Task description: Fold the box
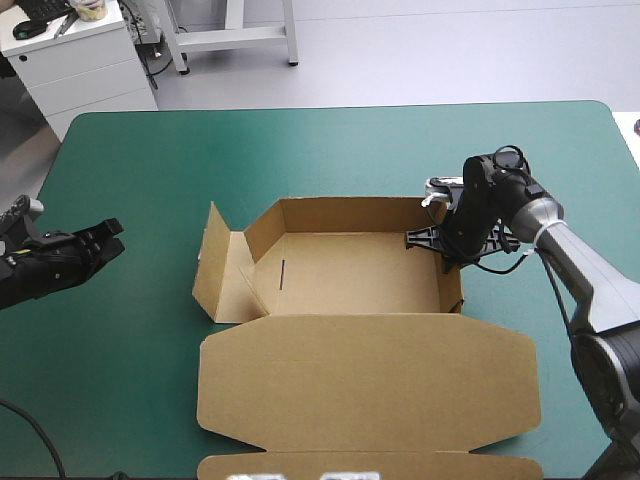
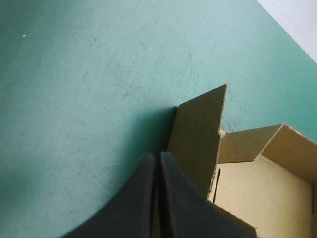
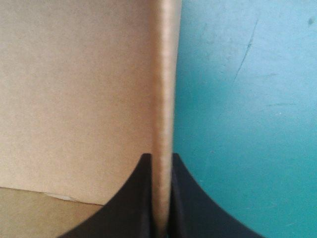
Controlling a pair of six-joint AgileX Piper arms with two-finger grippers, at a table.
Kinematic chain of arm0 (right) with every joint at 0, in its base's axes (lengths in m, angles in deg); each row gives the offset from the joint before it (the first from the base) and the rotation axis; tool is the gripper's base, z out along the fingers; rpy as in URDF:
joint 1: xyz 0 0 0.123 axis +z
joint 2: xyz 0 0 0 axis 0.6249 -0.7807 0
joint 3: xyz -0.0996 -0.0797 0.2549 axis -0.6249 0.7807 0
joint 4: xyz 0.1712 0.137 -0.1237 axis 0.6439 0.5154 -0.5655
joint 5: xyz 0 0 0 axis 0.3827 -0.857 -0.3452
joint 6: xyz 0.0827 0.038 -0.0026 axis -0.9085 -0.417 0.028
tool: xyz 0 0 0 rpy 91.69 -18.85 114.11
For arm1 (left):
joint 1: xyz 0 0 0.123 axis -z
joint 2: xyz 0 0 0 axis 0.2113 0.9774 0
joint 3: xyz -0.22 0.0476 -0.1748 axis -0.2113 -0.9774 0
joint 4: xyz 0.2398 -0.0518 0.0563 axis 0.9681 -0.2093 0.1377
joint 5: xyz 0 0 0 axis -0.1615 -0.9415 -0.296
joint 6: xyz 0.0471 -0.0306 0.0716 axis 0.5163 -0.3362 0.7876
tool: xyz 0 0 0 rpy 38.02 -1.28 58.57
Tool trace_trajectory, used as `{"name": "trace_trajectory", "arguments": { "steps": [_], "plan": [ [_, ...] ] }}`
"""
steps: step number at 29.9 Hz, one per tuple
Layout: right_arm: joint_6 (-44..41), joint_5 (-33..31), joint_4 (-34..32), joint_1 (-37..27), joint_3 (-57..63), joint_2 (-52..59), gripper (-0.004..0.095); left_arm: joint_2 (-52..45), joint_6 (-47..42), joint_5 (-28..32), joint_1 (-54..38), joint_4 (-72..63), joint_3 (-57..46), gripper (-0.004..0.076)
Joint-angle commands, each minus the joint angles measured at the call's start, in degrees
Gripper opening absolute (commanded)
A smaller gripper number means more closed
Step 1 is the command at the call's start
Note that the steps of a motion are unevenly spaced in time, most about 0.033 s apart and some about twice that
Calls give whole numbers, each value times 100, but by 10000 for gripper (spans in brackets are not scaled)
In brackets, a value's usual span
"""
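Note:
The brown box (image 1: 350, 272) lies mid-table as an open tray, its far and right walls raised. Its lid (image 1: 370, 382) is spread flat toward the table's front edge. At the left end a side flap (image 1: 214, 262) stands upright and swung outward. My right gripper (image 1: 442, 243) is at the right wall's middle. In the right wrist view the right gripper (image 3: 161, 166) is shut on the box wall (image 3: 163, 79), one finger on each side. My left gripper (image 1: 104, 243) hovers left of the box, apart from it. The left gripper (image 2: 157, 166) is shut and empty, with the side flap (image 2: 198, 134) just ahead.
Bare teal-green cover (image 1: 150, 170) separates the left gripper from the box and runs along the table's far side. The lid's tuck flap (image 1: 430, 466) reaches the front edge. Beyond the far left corner stands a white cabinet (image 1: 75, 55).

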Motion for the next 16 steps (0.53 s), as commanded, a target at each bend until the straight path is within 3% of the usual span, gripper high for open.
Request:
{"name": "trace_trajectory", "arguments": {
  "steps": [1,7,16],
  "plan": [
    [158,-226,-74,-1,-185,738,-1,-139,8,-49,12,55,152,7],
    [744,-199,-219,-1,-185,1713,-1,-139,8,57,12,302,152,7],
    [931,608,-6,-1,-185,3147,-1,-139,38,90,12,1465,152,7]
  ]
}}
